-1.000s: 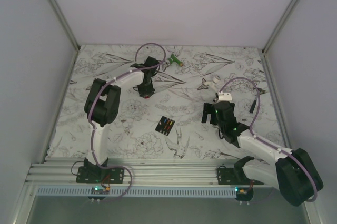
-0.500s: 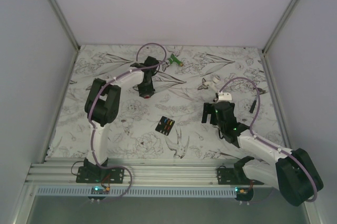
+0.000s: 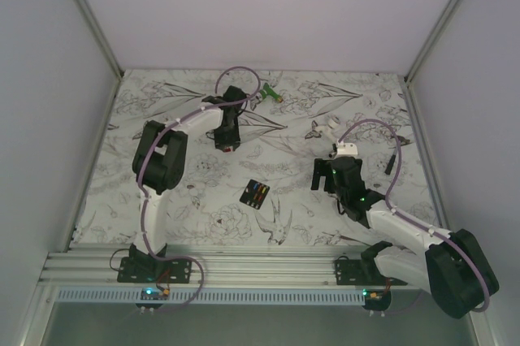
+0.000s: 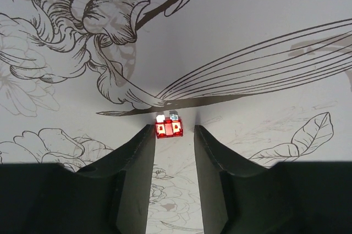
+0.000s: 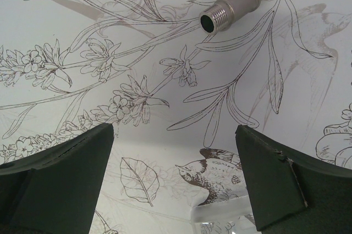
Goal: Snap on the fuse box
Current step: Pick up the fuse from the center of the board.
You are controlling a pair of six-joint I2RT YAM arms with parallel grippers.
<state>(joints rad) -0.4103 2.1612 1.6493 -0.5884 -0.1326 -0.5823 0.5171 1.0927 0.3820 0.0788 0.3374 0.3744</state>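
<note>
1. We see the fuse box [image 3: 255,193] lying flat on the floral-printed tabletop [image 3: 195,200], between both arms.
2. The right gripper [image 5: 175,135] hangs spread wide, empty.
3. Farther back, the left gripper [image 4: 171,131] stands slightly parted around a red fuse [image 4: 169,129].
4. Plain pale walls [image 3: 268,13] enclose everything.

Counting now: two arms are showing in the overhead view, the left arm [image 3: 162,155] and the right arm [image 3: 406,232], and so two grippers, the left gripper [image 4: 173,129] and the right gripper [image 5: 173,129]. One black fuse box [image 3: 249,194] is lying at centre frame, carrying a few coloured fuses [image 3: 260,192] too small to count. One loose red fuse [image 4: 169,128] is sitting mid-frame in the left wrist view. One green-and-white piece [image 3: 270,94] is lying at top centre. One metal pipe fitting [image 5: 234,3] is showing upper right in the right wrist view.
</note>
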